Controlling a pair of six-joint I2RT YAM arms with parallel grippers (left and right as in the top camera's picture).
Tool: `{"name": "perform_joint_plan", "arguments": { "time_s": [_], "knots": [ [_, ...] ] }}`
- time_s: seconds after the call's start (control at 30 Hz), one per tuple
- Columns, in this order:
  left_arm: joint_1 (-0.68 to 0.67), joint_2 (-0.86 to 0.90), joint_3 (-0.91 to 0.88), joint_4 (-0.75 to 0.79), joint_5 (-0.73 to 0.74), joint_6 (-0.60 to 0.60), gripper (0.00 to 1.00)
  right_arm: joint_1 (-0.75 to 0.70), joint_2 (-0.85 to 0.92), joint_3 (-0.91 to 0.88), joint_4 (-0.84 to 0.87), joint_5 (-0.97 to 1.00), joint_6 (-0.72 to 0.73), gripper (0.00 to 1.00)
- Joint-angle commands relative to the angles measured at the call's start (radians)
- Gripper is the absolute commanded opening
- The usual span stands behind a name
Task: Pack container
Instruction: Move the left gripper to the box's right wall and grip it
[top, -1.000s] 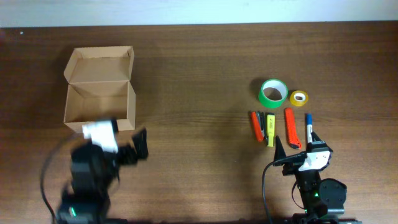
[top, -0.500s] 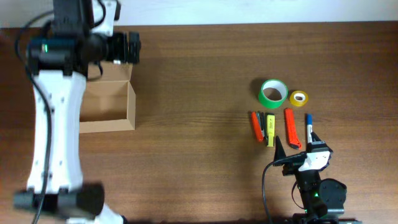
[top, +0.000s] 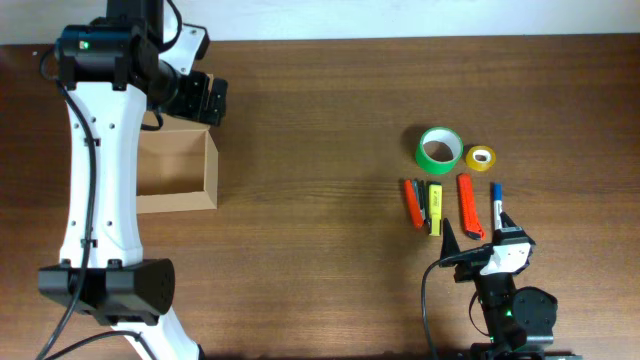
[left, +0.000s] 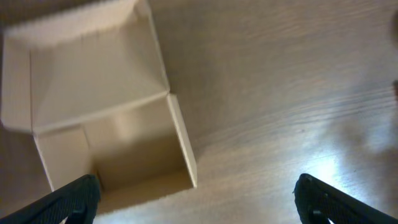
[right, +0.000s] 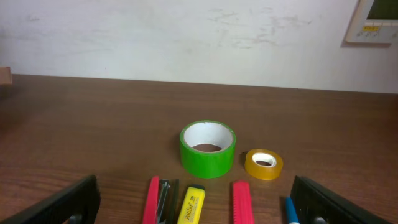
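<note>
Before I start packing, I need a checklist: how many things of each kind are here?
Tape rolls: 2, green roll, yellow roll
Pen-shaped items: 6, orange-red stick, yellow highlighter, red stick, blue pen, two dark sticks beside the orange-red stick
Cardboard box: 1
Total: 9

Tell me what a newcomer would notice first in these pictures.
The long white left arm dominates the overhead view, reaching up the table's left side and partly covering the open cardboard box. On the right, a bright green tape roll sits beside a smaller yellow tape roll. A row of colourful pens lies just below them in that view.
</note>
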Motion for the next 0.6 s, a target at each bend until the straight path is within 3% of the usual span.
{"name": "perform_joint_plan", "arguments": {
  "time_s": [0.0, 0.07, 0.23, 0.57],
  "knots": [
    [0.025, 0.013, -0.099, -0.002, -0.047, -0.095, 0.97, 0.005, -0.007, -0.013, 0.0, -0.002, 0.008, 0.99],
    [0.025, 0.012, -0.194, 0.026, -0.057, -0.108, 0.92, 0.005, -0.007, -0.013, 0.0, -0.002, 0.008, 0.99],
    [0.025, 0.01, -0.415, 0.15, -0.065, -0.142, 0.91, 0.005, -0.007, -0.013, 0.0, -0.002, 0.008, 0.99],
    [0.025, 0.011, -0.651, 0.38, -0.076, -0.197, 0.91, 0.005, -0.007, -0.013, 0.0, -0.002, 0.008, 0.99]
  ]
}}
